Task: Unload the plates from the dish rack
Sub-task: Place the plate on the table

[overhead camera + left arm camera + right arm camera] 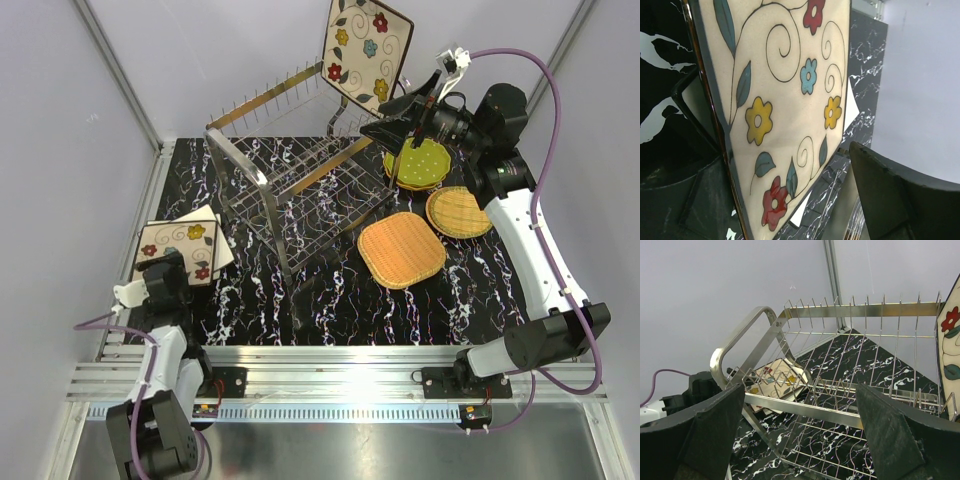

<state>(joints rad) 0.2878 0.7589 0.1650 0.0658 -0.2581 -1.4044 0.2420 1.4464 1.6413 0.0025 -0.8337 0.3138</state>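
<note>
The chrome wire dish rack [300,190] stands mid-table. One flower-patterned cream square plate [365,50] stands upright at the rack's far right end; its edge shows in the right wrist view [951,340]. My right gripper [385,125] is open and empty just right of that plate, facing the rack [840,405]. A second flower-patterned plate [180,248] lies on a cream plate at the left. My left gripper [160,280] is open at its near edge, with the plate [785,100] between the spread fingers [900,200]. A green dotted plate [420,160] and two wicker plates [400,250] [458,210] lie at the right.
The black marbled table [330,310] is walled by pale panels at the back and both sides. A metal rail [330,365] runs along the near edge. The right arm's purple cable [545,90] loops above the right side.
</note>
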